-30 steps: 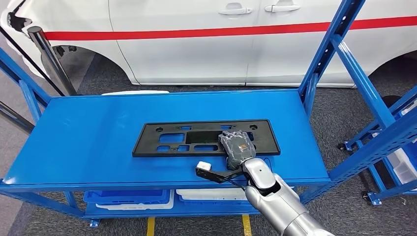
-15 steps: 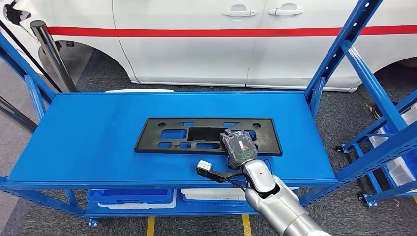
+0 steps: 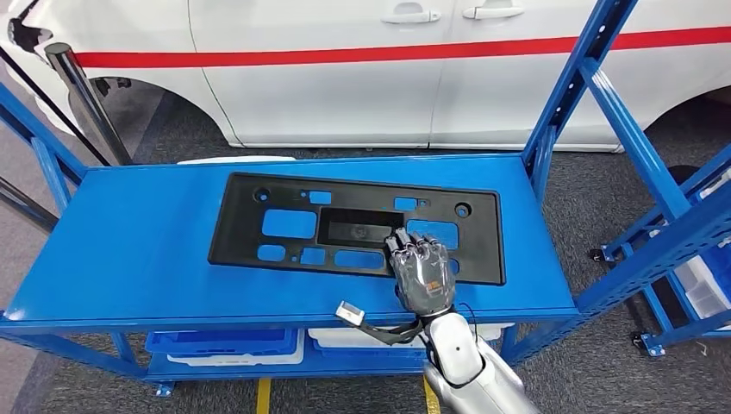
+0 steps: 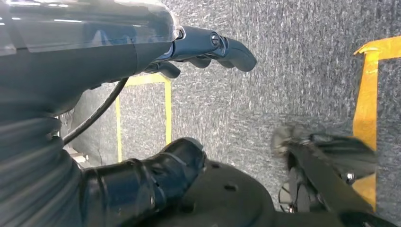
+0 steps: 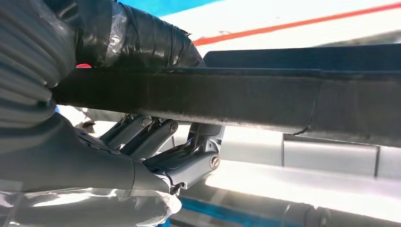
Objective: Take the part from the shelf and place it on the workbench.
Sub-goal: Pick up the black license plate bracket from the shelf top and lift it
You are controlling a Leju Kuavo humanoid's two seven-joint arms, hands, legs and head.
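The part [image 3: 362, 228] is a long black plastic plate with several cut-outs. It hovers tilted above the blue shelf top [image 3: 129, 250], its far edge raised toward me. My right hand [image 3: 421, 274] grips its near edge right of the middle. In the right wrist view the taped thumb [image 5: 137, 40] lies on one face of the plate's edge [image 5: 236, 97] and the fingers [image 5: 179, 156] curl under the other. My left hand [image 4: 118, 56] hangs over the grey floor, fingers apart, holding nothing.
A white car with a red stripe [image 3: 345, 78] stands close behind the shelf. Blue uprights [image 3: 577, 86] rise at the shelf's right end, and another blue rack [image 3: 681, 224] stands further right. Bins [image 3: 224, 345] sit on the lower shelf. A metal post [image 3: 86, 103] stands at the back left.
The plate lay flat on the shelf with my right hand on its near edge. Now the hand has lifted it off the shelf, and it looks larger and closer.
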